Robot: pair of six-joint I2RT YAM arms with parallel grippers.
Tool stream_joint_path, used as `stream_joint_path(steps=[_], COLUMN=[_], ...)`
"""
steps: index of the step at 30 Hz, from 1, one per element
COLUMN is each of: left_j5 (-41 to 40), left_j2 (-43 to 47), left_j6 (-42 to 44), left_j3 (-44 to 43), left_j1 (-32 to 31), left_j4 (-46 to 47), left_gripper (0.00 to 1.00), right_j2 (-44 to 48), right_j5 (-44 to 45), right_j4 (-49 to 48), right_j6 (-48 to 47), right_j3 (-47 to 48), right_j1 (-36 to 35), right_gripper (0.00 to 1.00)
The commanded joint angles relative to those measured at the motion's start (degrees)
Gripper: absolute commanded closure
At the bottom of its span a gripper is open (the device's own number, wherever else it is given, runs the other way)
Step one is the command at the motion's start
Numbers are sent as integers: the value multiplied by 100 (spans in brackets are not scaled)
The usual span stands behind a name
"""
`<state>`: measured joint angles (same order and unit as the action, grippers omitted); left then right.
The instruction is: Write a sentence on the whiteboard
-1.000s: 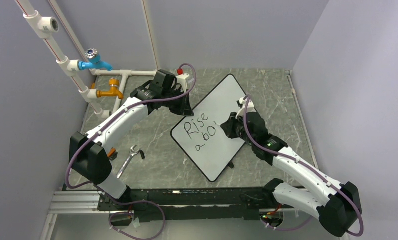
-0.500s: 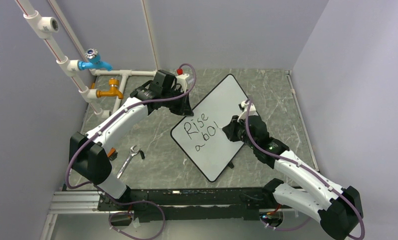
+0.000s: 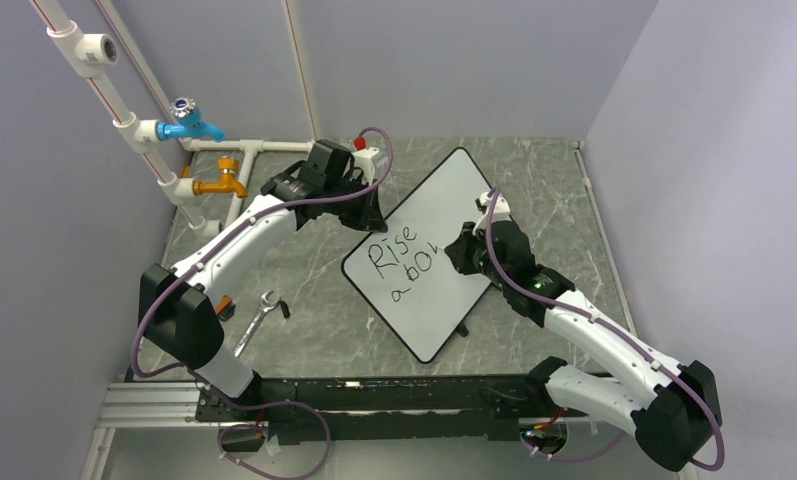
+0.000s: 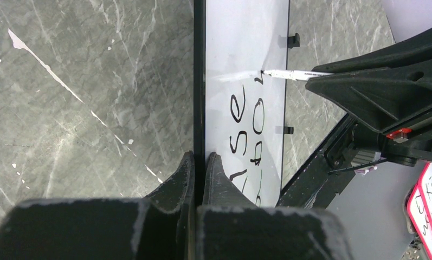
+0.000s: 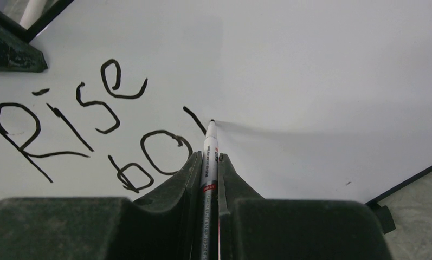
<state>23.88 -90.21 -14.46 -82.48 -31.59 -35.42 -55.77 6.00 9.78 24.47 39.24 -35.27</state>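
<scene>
a: which step?
b: mid-"above". right gripper pinches the marker, tip on the whiteboard, tilted above the table; left gripper clamps its rim.
a: next?
b: likely the "v" upstroke.

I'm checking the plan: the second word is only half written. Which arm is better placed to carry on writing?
Right. The right gripper is shut on the marker, its tip at the whiteboard beside the last stroke. The left gripper is clamped on the board's edge, steadying it.

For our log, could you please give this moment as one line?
left gripper: shut on whiteboard; right gripper: shut on marker; sentence: "Rise abo", unfinished
</scene>
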Motion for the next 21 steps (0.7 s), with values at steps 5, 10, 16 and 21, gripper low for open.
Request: stream_joint_path(steps=[5, 10, 16, 21], left_j5=[-261, -269, -270, -274], left_j2=[135, 127, 119, 127], left_j6=[241, 250, 244, 243], left_j3=[-58, -67, -67, -67], left_j1=[-83, -86, -91, -88], left_j4=[68, 60, 53, 51], left_gripper=[100, 100, 100, 100], right_j2=[-415, -579, -553, -282], right_j5=[87, 51, 51, 123], right_j4=[-241, -308, -281, -174], right_j6=[-85, -113, -150, -192], right_j3=[411, 619, 782, 834], right_j1=[61, 81, 98, 117], right_gripper=[100, 100, 100, 100])
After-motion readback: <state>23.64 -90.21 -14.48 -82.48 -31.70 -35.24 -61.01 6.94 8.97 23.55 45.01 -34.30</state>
